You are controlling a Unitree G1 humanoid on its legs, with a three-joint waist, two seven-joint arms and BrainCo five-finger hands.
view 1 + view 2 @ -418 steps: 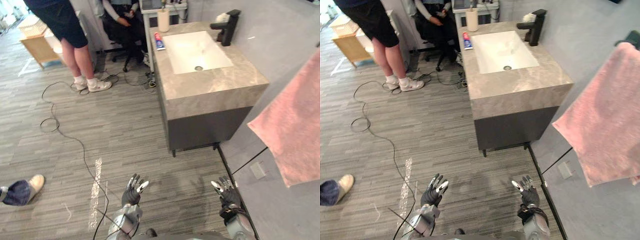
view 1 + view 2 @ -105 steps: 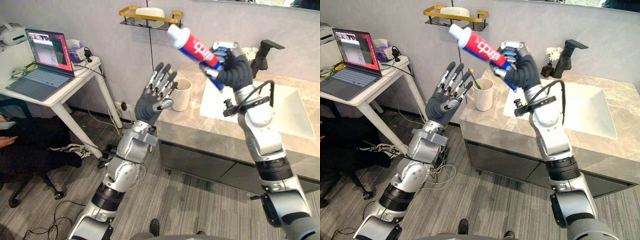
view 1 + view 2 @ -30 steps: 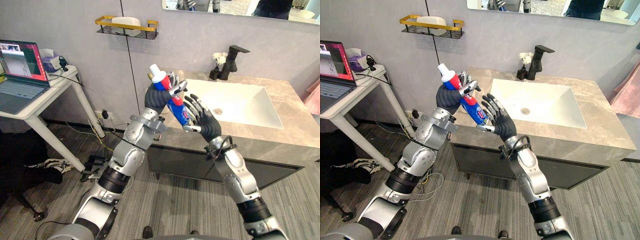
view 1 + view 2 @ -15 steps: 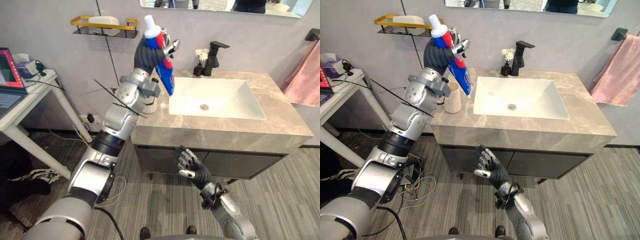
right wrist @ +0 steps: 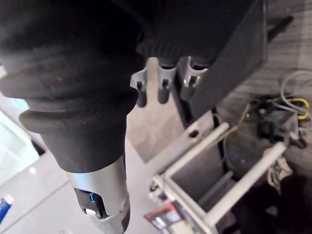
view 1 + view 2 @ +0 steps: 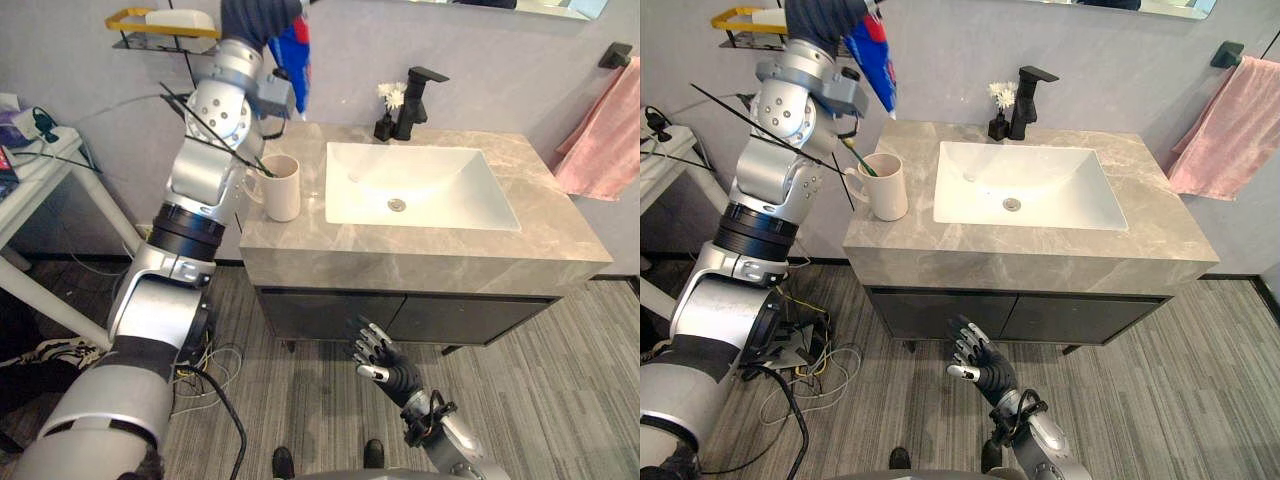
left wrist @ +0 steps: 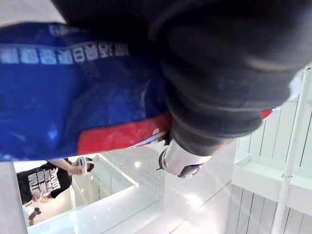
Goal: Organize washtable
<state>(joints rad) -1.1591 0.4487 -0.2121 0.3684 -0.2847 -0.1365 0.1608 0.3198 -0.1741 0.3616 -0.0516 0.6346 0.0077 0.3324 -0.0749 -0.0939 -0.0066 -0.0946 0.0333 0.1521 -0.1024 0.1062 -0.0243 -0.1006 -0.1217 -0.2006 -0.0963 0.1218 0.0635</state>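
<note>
Where mug (image 6: 282, 187) hugs edge, toothpaste (image 6: 293, 55) hangs.

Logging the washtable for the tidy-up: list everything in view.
countertop: one, grey marble, over a dark cabinet
basin: one, white, set in the countertop
faucet: one, black, behind the basin
vase: one, dark, holding white flowers, beside the faucet
mug: one, cream, countertop's left end, toothbrush in it
toothpaste tube: one, blue and red, held high over the countertop's left end
wall shelf: one, gold rim, left wall, white item on it
towel: one, pink, hanging at right
side table: one, white, far left
left hand: raised, curled round the toothpaste tube
right hand: low before the cabinet, fingers spread
</note>
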